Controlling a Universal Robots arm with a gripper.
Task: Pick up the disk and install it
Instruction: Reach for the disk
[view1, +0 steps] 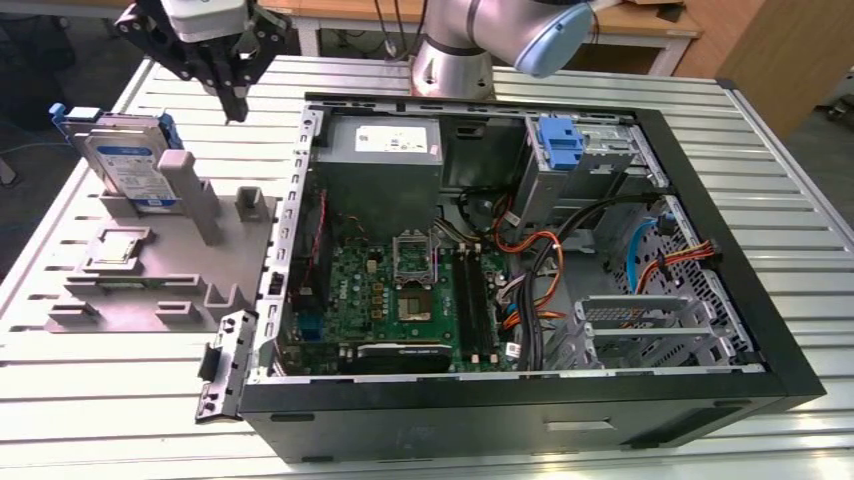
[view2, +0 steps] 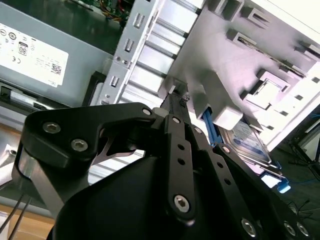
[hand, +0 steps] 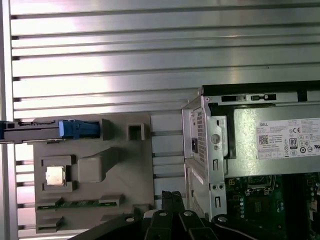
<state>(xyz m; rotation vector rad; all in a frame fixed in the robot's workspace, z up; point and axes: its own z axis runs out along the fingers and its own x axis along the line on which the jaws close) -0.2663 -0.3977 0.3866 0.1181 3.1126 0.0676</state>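
Claw (view1: 236, 108) closed on nothing, hanging above the surface (view1: 107, 400) beside the computer case (view1: 534, 425). I see the disk (view1: 130, 165) below it, toward the exterior view's left, standing on edge in a grey holder (view1: 147, 285), top edge running left-right.

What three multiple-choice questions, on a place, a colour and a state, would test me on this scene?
1. Where is the disk? A flat on the floor; B upright in the grey holder; C on a shelf.
2. Its carrier is what colour? A red; B green; C blue.
3. The end effector is: A empty; B gripping the disk; C gripping a cable.
Answers: 1 B, it stands in the holder's slot. 2 C, blue plastic frames its edges. 3 A, it hangs apart from the disk, holding nothing.
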